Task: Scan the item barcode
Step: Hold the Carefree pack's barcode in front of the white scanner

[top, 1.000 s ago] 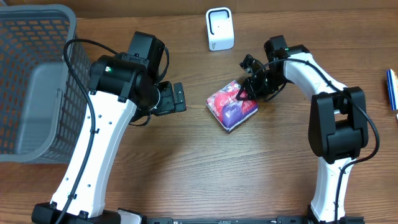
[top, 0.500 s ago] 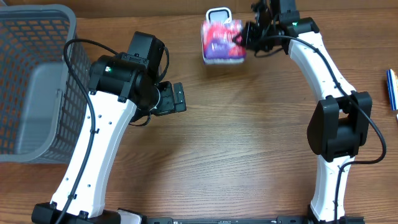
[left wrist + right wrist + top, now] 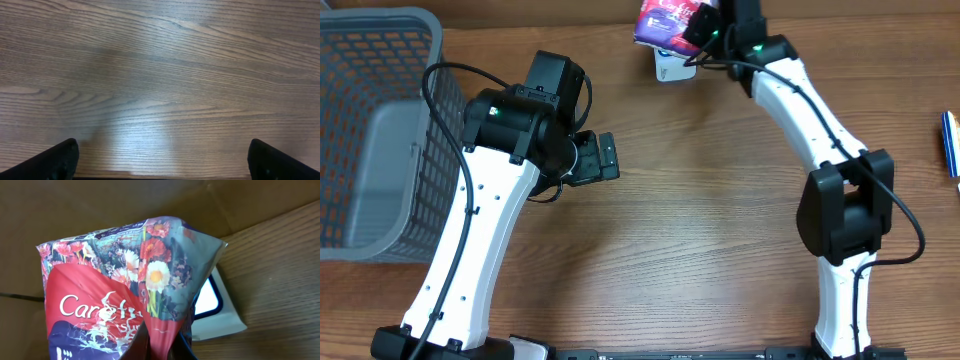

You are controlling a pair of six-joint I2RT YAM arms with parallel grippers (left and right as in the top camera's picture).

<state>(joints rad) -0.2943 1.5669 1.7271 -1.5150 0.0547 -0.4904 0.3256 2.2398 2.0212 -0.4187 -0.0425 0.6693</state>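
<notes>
The item is a soft red and purple flowered packet (image 3: 666,22) marked "Care", lifted off the table at the far edge. My right gripper (image 3: 705,28) is shut on a pinched fold of its wrapper (image 3: 162,330), so the packet (image 3: 120,295) hangs above the white scanner (image 3: 672,64). In the right wrist view the scanner (image 3: 220,312) shows its dark-rimmed window just behind and below the packet. No barcode shows on the faces I see. My left gripper (image 3: 607,157) hovers open over bare wood (image 3: 160,90), nothing between its fingertips (image 3: 55,162).
A grey mesh basket (image 3: 380,130) fills the left side of the table. A blue object (image 3: 951,140) lies at the right edge. A brown cardboard wall (image 3: 100,205) stands behind the scanner.
My right gripper took hold of the packet on the table, lifted it and carried it up and back, over the scanner. The left arm has not moved.
</notes>
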